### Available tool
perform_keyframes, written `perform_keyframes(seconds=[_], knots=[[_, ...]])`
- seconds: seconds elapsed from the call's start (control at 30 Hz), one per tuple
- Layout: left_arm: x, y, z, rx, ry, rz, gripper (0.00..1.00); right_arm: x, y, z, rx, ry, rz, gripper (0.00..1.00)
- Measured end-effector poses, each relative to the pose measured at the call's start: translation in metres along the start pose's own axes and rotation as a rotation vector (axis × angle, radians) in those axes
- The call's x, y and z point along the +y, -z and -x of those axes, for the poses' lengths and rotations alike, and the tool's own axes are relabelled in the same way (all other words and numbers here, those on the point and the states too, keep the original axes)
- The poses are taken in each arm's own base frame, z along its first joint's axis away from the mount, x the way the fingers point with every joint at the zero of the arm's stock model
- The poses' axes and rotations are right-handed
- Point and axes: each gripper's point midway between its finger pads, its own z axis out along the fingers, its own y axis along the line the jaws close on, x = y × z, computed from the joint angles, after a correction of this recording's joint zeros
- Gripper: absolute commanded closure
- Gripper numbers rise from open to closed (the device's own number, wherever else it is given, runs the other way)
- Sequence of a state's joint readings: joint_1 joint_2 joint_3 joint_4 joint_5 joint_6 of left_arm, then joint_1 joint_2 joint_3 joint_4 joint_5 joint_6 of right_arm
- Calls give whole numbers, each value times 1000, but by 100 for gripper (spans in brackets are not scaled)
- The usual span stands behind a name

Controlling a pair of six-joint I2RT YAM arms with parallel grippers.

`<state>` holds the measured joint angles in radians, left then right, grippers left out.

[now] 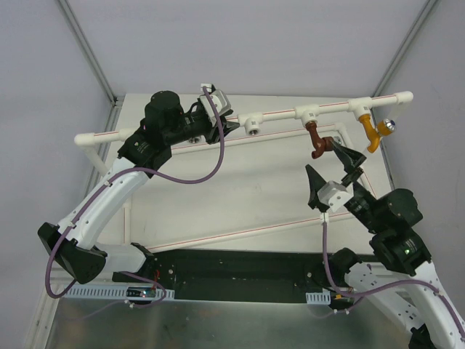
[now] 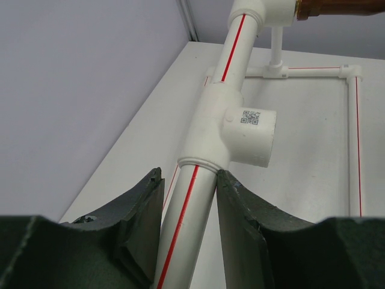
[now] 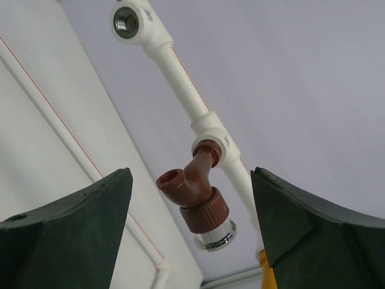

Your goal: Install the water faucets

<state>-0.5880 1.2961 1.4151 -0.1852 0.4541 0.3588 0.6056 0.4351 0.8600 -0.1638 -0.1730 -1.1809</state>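
Straddling the white pipe (image 1: 276, 113) that runs along the far edge of the bench (image 1: 254, 189), the left gripper (image 1: 220, 113) sits near the middle of that edge, closed narrow around the tube. In the left wrist view, the left gripper (image 2: 189, 177) has one finger (image 2: 240, 229) pressed against the pipe (image 2: 183, 229), and the other lies just beside it. Just past its fingertips is an empty tee socket (image 2: 240, 132) with a small square code label. From above, the socket (image 1: 251, 125) shows its metal-ringed hole facing the near edge.

Further along the pipe towards the far-right corner, the reddish-brown faucet (image 1: 317, 142) hangs from the next tee. Its threaded end sits in the socket, and its body bends towards the near edge. The right gripper (image 1: 333, 169) is spread wide beside it and holds nothing. Seen from above, its far fingertip lies just beside the tap.

The right wrist view shows the reddish-brown faucet (image 3: 195, 186) between the two dark fingers (image 3: 66, 235) of the right gripper (image 3: 191, 174), clear of both. Its shiny round end points down the frame, and the empty tee socket (image 3: 127, 23) is up the pipe beyond it.

The orange-yellow faucet (image 1: 373, 133) sits in the last tee, nearest the far-right corner, with its silver end turned towards the right edge.
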Motion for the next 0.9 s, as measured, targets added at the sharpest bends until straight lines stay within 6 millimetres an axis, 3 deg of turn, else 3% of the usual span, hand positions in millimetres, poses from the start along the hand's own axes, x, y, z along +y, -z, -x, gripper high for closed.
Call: perform_keyframes(seconds=[0.2, 0.33, 0.63, 0.8, 0.87, 0.9], knots=[[0, 0, 0, 0, 0, 0, 96, 2, -19, -15, 49, 223, 57, 16], [0, 0, 0, 0, 0, 0, 96, 3, -27, -27, 94, 322, 83, 35], [0, -1, 0, 0, 0, 0, 95, 1, -35, -43, 170, 387, 92, 49], [0, -1, -1, 1, 1, 0, 95, -1, -35, -46, 180, 318, 53, 71], [0, -1, -1, 1, 1, -1, 95, -4, -34, -44, 177, 248, 19, 98], [0, -1, 0, 0, 1, 0, 95, -6, -34, -44, 177, 216, 0, 100]])
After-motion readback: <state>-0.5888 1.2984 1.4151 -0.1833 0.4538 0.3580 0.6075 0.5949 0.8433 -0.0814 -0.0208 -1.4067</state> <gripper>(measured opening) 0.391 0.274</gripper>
